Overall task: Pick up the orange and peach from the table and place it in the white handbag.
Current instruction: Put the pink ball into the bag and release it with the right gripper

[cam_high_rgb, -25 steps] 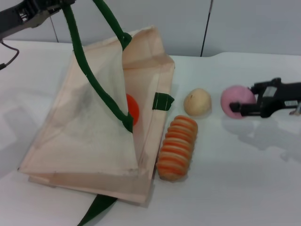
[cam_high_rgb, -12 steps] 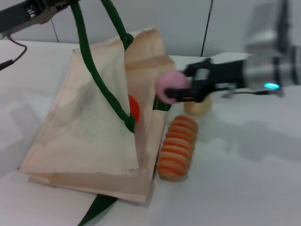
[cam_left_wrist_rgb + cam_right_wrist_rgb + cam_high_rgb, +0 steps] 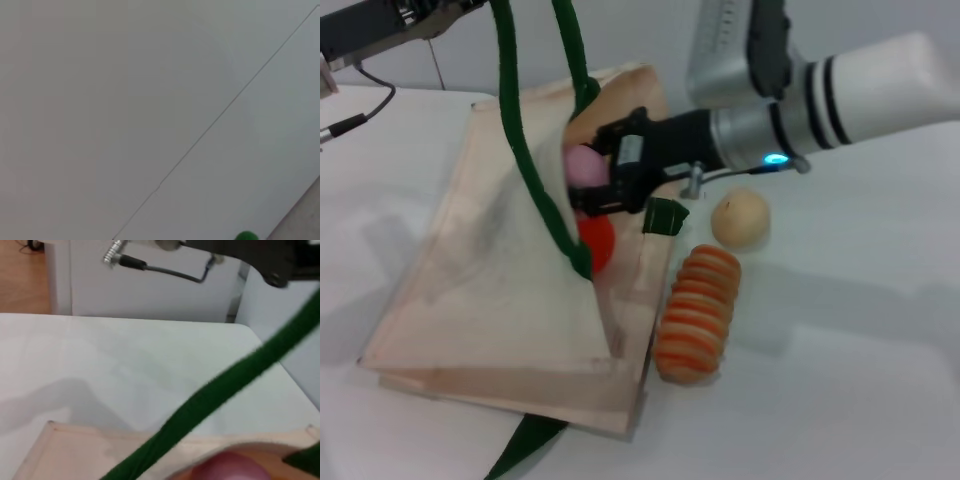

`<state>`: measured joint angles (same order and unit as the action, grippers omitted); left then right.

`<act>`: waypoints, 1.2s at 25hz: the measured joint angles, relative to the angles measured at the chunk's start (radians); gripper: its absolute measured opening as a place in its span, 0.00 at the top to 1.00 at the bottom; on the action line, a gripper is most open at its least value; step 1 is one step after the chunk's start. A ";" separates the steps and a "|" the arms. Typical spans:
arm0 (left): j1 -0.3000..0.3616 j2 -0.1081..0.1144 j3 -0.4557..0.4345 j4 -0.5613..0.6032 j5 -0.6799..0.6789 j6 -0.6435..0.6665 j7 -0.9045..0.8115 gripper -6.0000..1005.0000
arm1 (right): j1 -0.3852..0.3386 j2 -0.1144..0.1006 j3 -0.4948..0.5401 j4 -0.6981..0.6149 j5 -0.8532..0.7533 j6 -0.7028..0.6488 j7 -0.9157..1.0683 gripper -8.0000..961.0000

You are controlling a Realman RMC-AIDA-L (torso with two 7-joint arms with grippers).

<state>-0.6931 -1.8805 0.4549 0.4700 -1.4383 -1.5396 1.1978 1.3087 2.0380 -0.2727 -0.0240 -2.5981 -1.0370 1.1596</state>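
The white handbag [image 3: 500,290] lies on the table with its mouth held open. High at the back left, my left gripper [image 3: 480,6] is shut on its green handle [image 3: 525,150] and keeps the strap taut. The orange [image 3: 597,240] sits inside the bag's mouth. Just above it, at the bag's opening, my right gripper [image 3: 595,170] is shut on the pink peach [image 3: 580,165]. In the right wrist view the peach [image 3: 230,469] shows close up, with the green handle [image 3: 215,395] and the bag's rim [image 3: 115,437] beyond it.
A pale beige ball [image 3: 740,218] and an orange-and-cream striped oblong piece [image 3: 697,312] lie on the table to the right of the bag. The bag's second green strap [image 3: 525,445] trails off at the front edge.
My right arm has carried the peach from the table's right side leftward over the beige ball to the bag's mouth. The left arm has kept the handle at about the same height.
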 joint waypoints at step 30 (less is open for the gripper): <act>-0.037 -0.011 0.004 -0.004 0.012 0.013 0.000 0.87 | 0.026 0.012 0.175 0.248 -0.004 0.450 -0.409 0.42</act>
<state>-0.7297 -1.8916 0.4588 0.4660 -1.4262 -1.5262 1.1981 1.3348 2.0502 -0.0976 0.2244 -2.6023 -0.5874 0.7508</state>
